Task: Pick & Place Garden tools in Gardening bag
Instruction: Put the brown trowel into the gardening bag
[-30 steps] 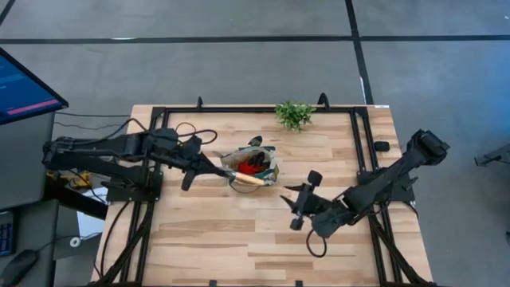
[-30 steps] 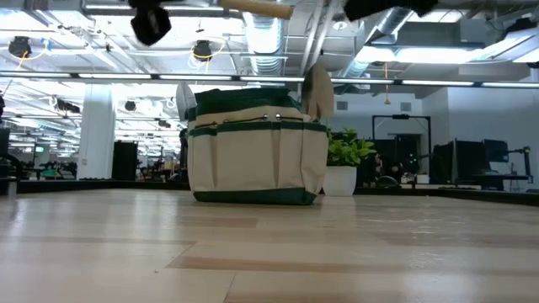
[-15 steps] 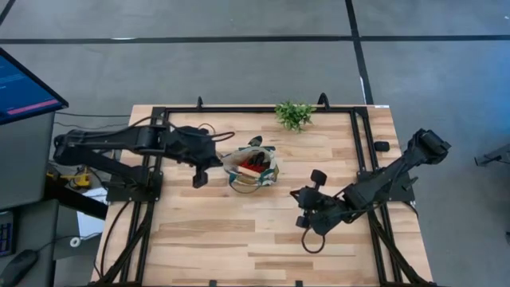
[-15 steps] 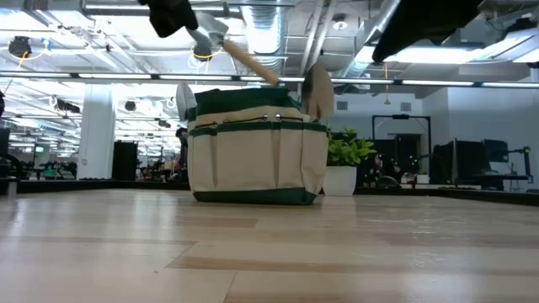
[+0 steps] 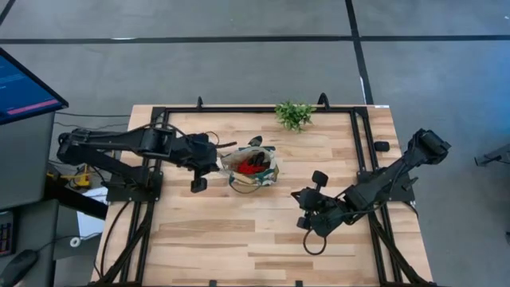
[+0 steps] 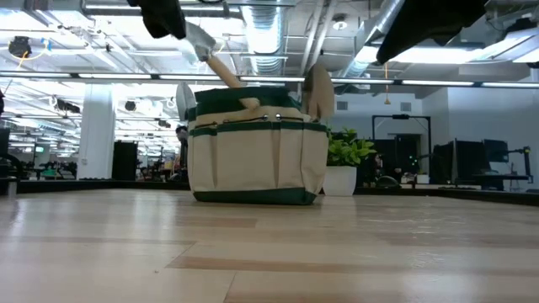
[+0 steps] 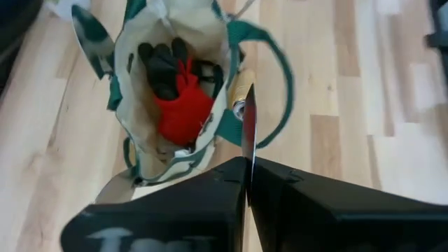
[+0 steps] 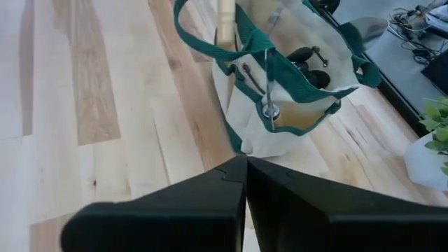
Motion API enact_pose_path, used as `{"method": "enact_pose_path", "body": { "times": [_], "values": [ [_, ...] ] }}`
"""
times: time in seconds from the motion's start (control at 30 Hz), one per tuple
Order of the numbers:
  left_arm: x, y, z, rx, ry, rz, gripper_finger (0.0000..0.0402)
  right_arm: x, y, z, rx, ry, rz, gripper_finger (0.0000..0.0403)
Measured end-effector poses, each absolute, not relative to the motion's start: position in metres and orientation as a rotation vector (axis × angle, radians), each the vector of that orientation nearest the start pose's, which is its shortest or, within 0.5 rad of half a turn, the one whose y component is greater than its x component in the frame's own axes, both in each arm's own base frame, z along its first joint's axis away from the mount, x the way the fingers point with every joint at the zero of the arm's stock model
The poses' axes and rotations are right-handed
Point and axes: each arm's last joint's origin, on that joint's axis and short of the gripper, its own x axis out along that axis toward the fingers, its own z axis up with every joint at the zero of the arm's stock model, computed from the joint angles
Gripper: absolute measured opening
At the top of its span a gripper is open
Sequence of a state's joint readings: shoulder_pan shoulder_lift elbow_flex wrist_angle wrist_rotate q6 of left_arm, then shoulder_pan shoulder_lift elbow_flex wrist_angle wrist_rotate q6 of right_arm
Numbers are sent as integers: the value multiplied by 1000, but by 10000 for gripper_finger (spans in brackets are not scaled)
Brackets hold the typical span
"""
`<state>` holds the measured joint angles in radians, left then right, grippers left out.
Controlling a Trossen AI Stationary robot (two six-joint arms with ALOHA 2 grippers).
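The beige-and-green gardening bag (image 5: 253, 167) (image 6: 257, 143) stands upright mid-table. In it lies a red-and-black item (image 7: 178, 105), and trowel blades (image 6: 317, 88) stick up from its sides. My left gripper (image 5: 213, 157) (image 7: 246, 164) hovers above the bag's left side, shut on a wooden-handled trowel (image 6: 221, 66) that slants handle-down toward the bag's rim. My right gripper (image 5: 296, 196) (image 8: 245, 164) is shut on nothing. It hangs over bare table, to the right of the bag and nearer the table's near edge. My left gripper pinches the trowel's silver blade (image 7: 248, 133) between its two fingers, coming from above and the table's left. The trowel hangs tilted below the fingers. Its wooden handle end (image 7: 240, 87) sits low between the bag's rim and a green loop handle. Whether it touches the bag I cannot tell.
A leafy green sprig in a white pot (image 5: 294, 114) (image 6: 345, 160) stands at the far edge behind the bag. A small black item (image 5: 382, 146) lies by the right rail. Black frame rails (image 5: 358, 143) border the table. Bare wood spreads across the near half.
My left gripper has tipped and shifted slightly toward the far edge. The trowel has swung from lying level over the bag to slanting handle-down, and its handle end is now at the bag's rim. My right gripper has shut and drawn back a little toward the table's right edge.
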<state>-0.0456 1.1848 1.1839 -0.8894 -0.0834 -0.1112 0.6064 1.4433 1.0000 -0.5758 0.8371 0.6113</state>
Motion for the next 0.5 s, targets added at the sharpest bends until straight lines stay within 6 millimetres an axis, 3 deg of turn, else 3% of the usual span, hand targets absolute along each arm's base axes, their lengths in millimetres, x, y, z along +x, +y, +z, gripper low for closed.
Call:
{"method": "enact_pose_path", "body": {
  "times": [0.5],
  "values": [
    [268, -8, 288, 19, 1069, 120, 1, 242, 141, 240, -100, 655, -422, 1]
  ]
}}
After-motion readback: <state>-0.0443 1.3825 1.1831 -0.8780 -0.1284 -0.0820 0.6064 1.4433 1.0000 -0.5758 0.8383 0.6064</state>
